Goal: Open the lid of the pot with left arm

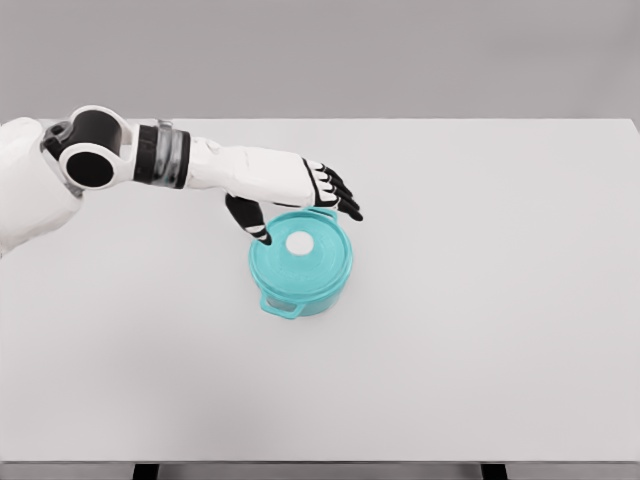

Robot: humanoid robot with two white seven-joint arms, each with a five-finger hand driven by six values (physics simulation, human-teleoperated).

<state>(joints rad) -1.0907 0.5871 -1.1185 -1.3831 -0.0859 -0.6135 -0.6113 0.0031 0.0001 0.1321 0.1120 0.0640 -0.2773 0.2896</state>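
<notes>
The left arm [150, 160] reaches in from the left edge, stretched across the pale grey worktop [500, 300] toward its middle. At its end the left hand [305, 195] hangs over the far left rim of the pot, fingers [340, 195] spread and extended past the rim, the thumb [250, 220] pointing down at the left edge of the lid. The hand is released and grips nothing; whether the thumb tip touches the lid cannot be told. Just right of and below the hand sits the teal pot [300, 265], a little left of the worktop's centre, with its teal lid [310, 262] on and a white round knob [299, 243] in the middle. One side handle [281, 305] sticks out at the near left.
</notes>
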